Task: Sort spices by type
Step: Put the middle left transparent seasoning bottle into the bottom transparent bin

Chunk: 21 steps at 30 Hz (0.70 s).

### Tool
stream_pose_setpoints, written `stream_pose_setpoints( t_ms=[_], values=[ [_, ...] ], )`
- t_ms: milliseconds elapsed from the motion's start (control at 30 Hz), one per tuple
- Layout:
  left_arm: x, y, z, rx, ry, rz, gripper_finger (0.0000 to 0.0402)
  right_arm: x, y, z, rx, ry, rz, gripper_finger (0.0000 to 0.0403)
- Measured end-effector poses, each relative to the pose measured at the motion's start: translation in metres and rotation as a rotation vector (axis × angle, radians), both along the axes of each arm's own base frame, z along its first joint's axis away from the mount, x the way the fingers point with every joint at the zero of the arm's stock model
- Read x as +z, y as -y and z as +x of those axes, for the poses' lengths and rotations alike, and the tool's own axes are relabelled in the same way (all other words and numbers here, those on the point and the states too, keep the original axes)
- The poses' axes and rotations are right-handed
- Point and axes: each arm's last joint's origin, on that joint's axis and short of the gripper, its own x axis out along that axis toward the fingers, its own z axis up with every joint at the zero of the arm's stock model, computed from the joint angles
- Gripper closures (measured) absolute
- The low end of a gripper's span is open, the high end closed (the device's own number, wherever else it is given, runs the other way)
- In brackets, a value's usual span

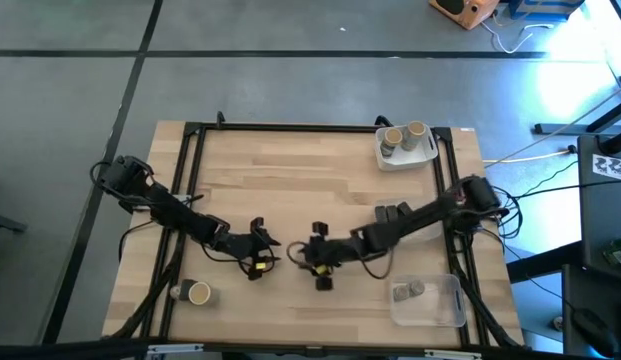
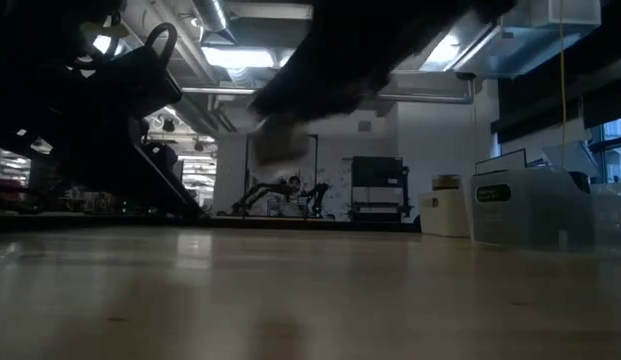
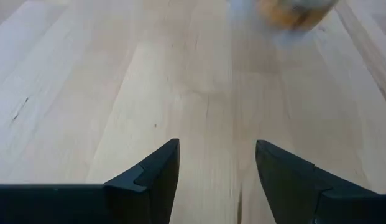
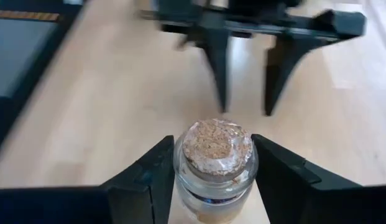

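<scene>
Cork-topped jar (image 4: 216, 163) gripped between the right gripper (image 4: 215, 180) fingers, held mid-table (image 1: 290, 170), facing the left gripper (image 3: 215, 180), which hangs parted and empty just beside it. Looks like a handover. Risk judged: slip or tilt of smooth glass if released too soon, or a knock between fingers. Other spices in the far tray (image 1: 426, 153), near right tray (image 1: 452, 310), and near left corner (image 1: 198, 293).
</scene>
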Motion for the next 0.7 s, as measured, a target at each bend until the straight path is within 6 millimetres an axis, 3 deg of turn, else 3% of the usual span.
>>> stream_pose_setpoints(
  t_ms=[167, 367, 700],
  values=[
    [0.000, 0.000, 0.000, 0.001, 0.003, -0.001, 0.0207, 0.035, -0.024, -0.038, 0.004, -0.062, 0.021, 0.0222],
    [0.000, 0.000, 0.000, 0.007, 0.004, -0.009, 0.0207, 0.061, -0.048, -0.090, -0.104, -0.139, 0.015, 0.0222],
    [0.000, 0.000, 0.001, 0.013, 0.007, -0.010, 0.0208, 0.072, -0.088, -0.172, -0.287, -0.206, 0.080, 0.0222]
  ],
)
